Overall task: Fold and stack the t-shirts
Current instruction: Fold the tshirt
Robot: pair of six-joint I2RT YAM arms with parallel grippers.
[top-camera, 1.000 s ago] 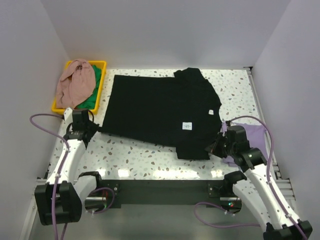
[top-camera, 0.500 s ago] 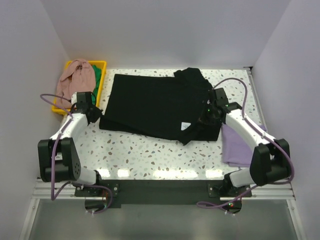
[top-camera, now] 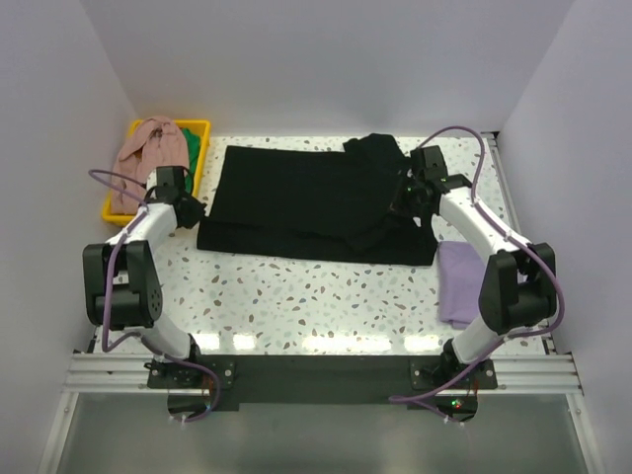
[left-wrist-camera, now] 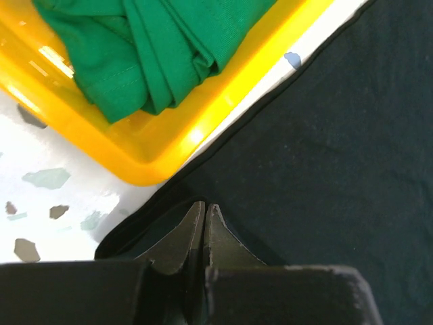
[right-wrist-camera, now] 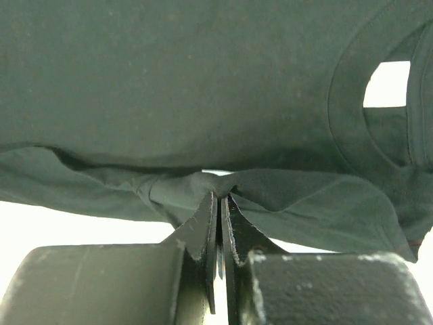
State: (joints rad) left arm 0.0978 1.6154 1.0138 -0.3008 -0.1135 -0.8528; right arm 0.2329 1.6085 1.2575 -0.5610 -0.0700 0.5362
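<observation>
The black t-shirt (top-camera: 296, 193) lies spread across the middle of the table, its near part doubled back over itself. My left gripper (top-camera: 191, 209) is shut on the shirt's left edge beside the yellow bin; in the left wrist view its tips (left-wrist-camera: 205, 206) meet on the black hem (left-wrist-camera: 338, 135). My right gripper (top-camera: 401, 199) is shut on the shirt's right side, and in the right wrist view a bunch of black cloth (right-wrist-camera: 203, 68) is pinched between the tips (right-wrist-camera: 220, 195). A lavender t-shirt (top-camera: 461, 281) lies folded at the right. The pink t-shirt (top-camera: 148, 153) and the green t-shirt (top-camera: 193, 148) sit in the bin.
The yellow bin (top-camera: 115, 212) stands at the far left, its rim (left-wrist-camera: 169, 142) right next to my left fingers, with green cloth (left-wrist-camera: 155, 47) inside. White walls close in the table on three sides. Purple cables loop off both arms.
Both grippers have travelled from the near side toward the far side, carrying the black shirt's near edge with them and doubling it over. More of the lavender shirt shows now.
</observation>
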